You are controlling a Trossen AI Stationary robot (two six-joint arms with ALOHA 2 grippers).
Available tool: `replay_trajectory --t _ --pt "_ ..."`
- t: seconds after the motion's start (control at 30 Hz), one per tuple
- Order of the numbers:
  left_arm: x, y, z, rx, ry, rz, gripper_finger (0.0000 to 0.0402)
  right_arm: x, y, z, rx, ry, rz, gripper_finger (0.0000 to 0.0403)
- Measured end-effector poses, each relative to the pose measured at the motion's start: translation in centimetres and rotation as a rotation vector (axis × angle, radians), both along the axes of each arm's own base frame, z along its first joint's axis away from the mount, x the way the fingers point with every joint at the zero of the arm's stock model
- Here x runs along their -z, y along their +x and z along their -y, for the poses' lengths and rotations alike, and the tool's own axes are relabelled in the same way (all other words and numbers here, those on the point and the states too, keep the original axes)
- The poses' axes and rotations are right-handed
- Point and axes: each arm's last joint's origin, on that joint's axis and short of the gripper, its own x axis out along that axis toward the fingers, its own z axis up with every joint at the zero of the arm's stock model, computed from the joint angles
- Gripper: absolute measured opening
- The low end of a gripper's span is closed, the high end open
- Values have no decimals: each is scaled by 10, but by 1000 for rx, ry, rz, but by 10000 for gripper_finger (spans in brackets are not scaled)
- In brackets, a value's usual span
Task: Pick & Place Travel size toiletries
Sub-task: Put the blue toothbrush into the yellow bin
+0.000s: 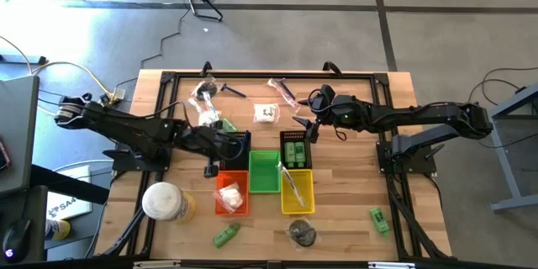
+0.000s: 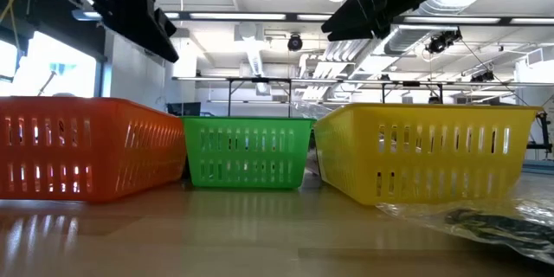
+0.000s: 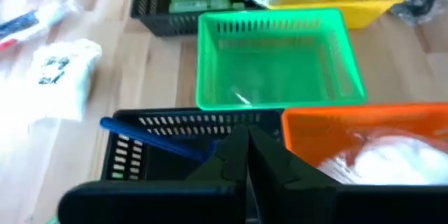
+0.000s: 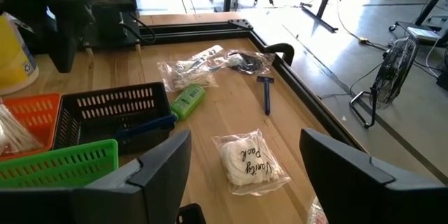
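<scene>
My left gripper (image 3: 246,148) is shut with nothing in it. It hovers over a black basket (image 3: 168,122) where a blue stick (image 3: 150,137) lies slanted across the rim. My right gripper (image 4: 255,175) hangs open above the table's far middle, over a clear-wrapped white pack (image 4: 248,157). More toiletries lie loose at the far side: a green tube (image 4: 187,101), a blue razor (image 4: 266,92) and clear-wrapped pieces (image 4: 192,70). A second black basket (image 1: 294,150) holds green bottles. The orange basket (image 1: 231,193) holds a white wrapped piece, the yellow basket (image 1: 296,191) a slim wrapped stick.
The green basket (image 1: 264,171) stands between the other baskets. A round white-and-yellow container (image 1: 164,202) stands at the near left. Two green tubes (image 1: 225,235) (image 1: 378,218) and a dark wrapped piece (image 1: 303,234) lie near the front edge. A black frame (image 1: 370,76) borders the table's far side.
</scene>
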Motion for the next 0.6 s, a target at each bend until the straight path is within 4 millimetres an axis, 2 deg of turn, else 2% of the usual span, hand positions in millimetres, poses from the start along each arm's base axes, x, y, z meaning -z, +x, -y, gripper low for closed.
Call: replay_trajectory --t 0.2,0.5,0.6 --pt "8 -13 -4 -40 35 124 1 0 0 0 0 0 -1 259" --pt "15 -51 -12 -122 49 220 1 1 0 0 1 1 -11 259" --pt "12 -63 -16 -202 75 262 1 1 0 0 2 4 -12 259"
